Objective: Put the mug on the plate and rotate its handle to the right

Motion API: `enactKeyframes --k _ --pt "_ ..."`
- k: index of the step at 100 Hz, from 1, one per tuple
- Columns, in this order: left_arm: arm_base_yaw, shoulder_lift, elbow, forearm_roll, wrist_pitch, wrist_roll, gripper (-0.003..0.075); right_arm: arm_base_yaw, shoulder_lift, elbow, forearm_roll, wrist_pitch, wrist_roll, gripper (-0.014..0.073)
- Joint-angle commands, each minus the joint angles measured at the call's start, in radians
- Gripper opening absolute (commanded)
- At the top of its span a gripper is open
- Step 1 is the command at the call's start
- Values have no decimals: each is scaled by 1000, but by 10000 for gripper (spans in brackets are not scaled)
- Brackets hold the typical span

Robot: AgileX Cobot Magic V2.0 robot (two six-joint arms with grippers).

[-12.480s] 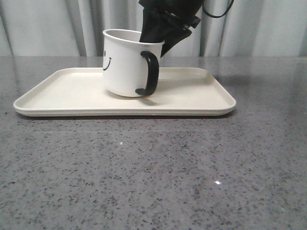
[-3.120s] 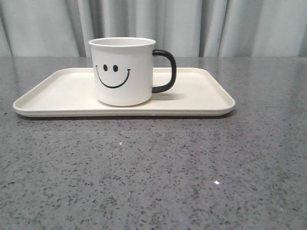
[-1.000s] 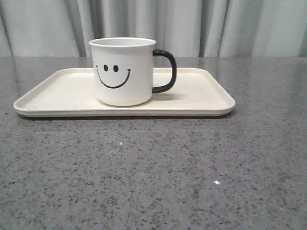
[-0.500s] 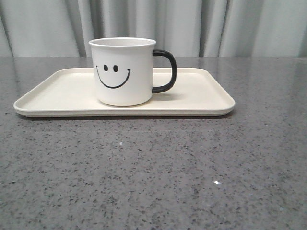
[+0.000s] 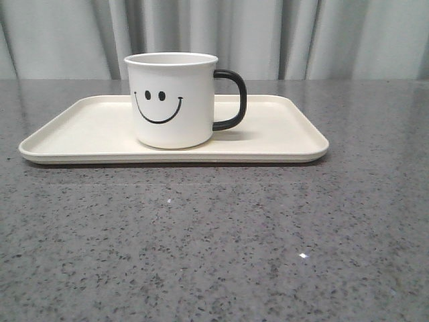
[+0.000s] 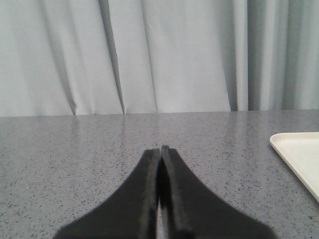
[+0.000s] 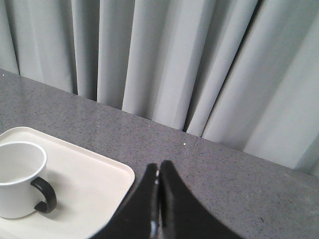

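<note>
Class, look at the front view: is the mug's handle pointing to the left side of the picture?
No, the handle sticks out from the mug toward the picture's right.

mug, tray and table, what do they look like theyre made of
Mug: glazed ceramic or enamel, going by its smooth white gloss; its handle is shiny black.
Tray: matte cream, probably plastic or melamine, with a thin rounded rim.
Table: grey speckled stone or laminate, slightly reflective.

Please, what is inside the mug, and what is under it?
The mug stands upright on the plate. The right wrist view shows only part of its white inside, and nothing in it; the bottom is hidden. The plate's surface under the mug is covered.
</note>
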Motion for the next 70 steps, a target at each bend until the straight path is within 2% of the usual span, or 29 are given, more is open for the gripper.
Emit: enactKeyframes --k 1,16,41,58,70 --pt "-7 -29 10 -8 -74 -8 -20 -5 6 -22 30 -48 -3 -60" --pt "-7 -29 10 -8 -74 -8 -20 8 -43 -22 30 -50 -3 -60" --pt "-7 -29 10 -8 -74 -8 -20 93 -180 8 2 -85 -4 -60" --pt "-7 -29 10 -8 -74 -8 -20 157 -330 200 -2 -219 -3 -60" --pt "-7 -29 10 -8 -74 -8 -20 194 -439 396 19 -380 -3 -60"
